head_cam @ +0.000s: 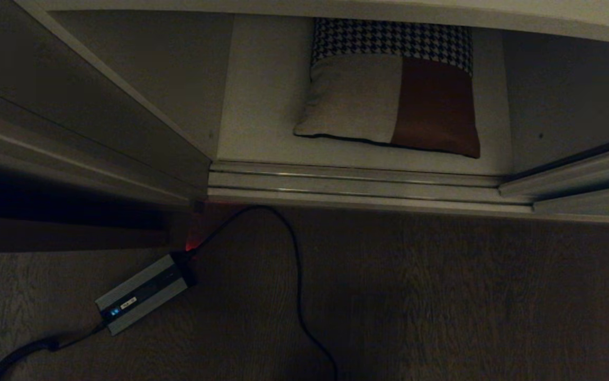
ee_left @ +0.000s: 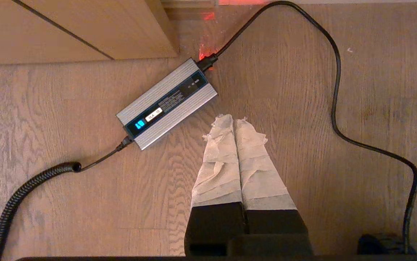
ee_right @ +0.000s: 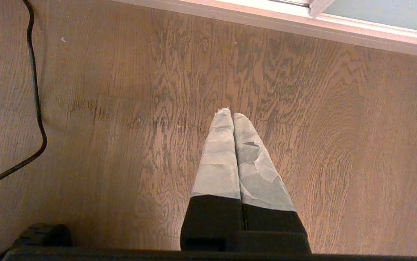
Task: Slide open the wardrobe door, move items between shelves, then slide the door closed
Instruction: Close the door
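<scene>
The wardrobe stands open in the middle of the head view. A square cushion (head_cam: 389, 95) with a houndstooth band and beige and rust-brown blocks lies flat on the lowest off-white shelf (head_cam: 262, 106). The front edge of another shelf (head_cam: 442, 16) runs above it. The pale grey-green sliding wardrobe door (head_cam: 569, 84) stands to the right of the opening, and its lower edge (ee_right: 393, 14) shows in the right wrist view. Neither arm is in the head view. My left gripper (ee_left: 233, 121) and right gripper (ee_right: 232, 116) hang over the wooden floor, both shut and empty, with taped fingers.
A ribbed metal floor track (head_cam: 357, 185) runs along the wardrobe's front. A silver charger box (head_cam: 143, 292) lies on the floor at the left, also near my left gripper (ee_left: 166, 103). Its black cable (head_cam: 296, 275) loops across the floor. Brown wooden panelling (ee_left: 78, 29) stands at the left.
</scene>
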Motion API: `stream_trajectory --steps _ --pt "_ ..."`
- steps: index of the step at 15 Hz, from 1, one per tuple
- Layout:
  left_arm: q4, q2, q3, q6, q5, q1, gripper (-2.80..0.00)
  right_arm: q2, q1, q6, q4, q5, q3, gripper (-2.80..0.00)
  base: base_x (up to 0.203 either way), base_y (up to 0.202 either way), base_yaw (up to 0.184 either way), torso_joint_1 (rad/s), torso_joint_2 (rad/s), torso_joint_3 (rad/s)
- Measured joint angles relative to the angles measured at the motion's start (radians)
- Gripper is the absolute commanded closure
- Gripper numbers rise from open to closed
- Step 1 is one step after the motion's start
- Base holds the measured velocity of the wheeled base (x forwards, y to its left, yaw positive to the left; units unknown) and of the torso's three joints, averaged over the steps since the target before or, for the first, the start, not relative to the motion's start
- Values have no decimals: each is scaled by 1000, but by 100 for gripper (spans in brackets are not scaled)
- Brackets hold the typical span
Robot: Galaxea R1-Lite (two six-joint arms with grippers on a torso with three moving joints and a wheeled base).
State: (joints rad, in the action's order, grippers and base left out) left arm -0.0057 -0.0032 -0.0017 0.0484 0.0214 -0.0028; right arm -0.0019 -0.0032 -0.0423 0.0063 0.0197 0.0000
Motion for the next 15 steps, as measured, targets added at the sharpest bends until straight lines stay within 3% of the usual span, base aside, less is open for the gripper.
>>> stream_trajectory --steps 15 --pt "-1 1 0 2 0 0 0 0 0 22 -1 0 0 0 0 0 0 0 0 0"
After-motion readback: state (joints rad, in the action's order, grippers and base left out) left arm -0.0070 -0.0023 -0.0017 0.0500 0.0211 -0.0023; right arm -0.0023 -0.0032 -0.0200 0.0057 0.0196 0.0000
